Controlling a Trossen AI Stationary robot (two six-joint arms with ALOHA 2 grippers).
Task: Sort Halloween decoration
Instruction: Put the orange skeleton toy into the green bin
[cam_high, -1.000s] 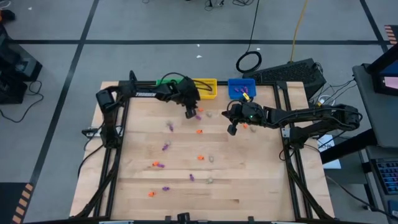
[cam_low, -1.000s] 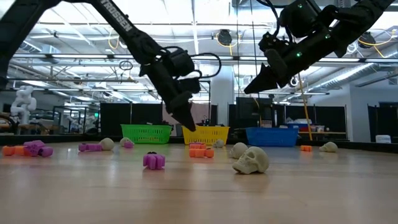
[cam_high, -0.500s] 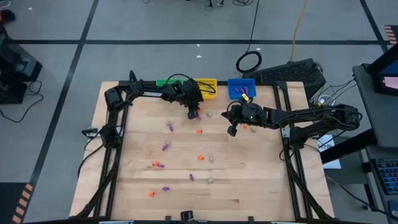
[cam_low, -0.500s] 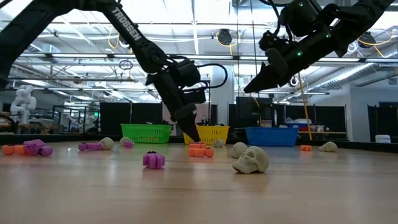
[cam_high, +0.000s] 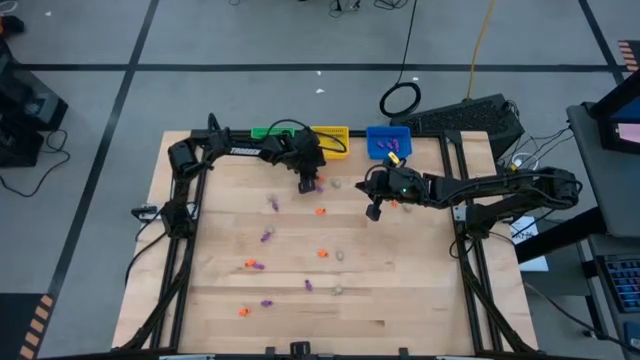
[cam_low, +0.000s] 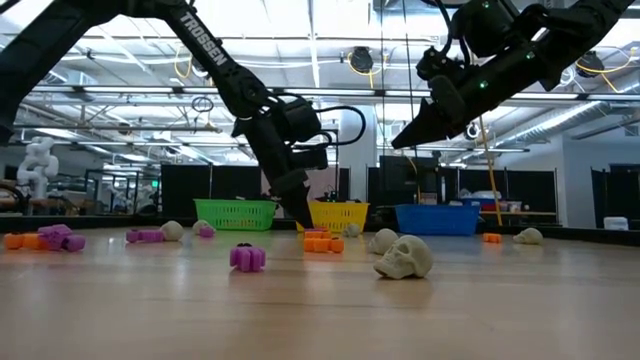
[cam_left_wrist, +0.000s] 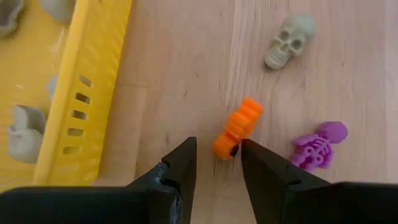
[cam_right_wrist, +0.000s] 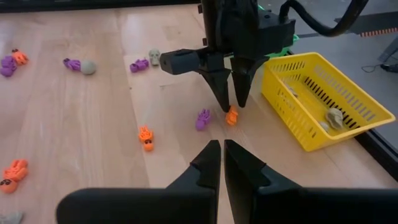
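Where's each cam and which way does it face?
High: overhead, straight down; both arms, table.
Low: table height, level toward the baskets; both arms drop in from above.
Left wrist: over the left gripper, open around an orange trinket beside the yellow basket.
Right wrist: past the shut right gripper toward the left arm.
Shared: both wrist views show that orange trinket, yellow basket.

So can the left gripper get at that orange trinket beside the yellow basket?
Probably yes: the left gripper is open with the orange trinket just ahead between its fingers, and the purple skeleton lies clear to one side.
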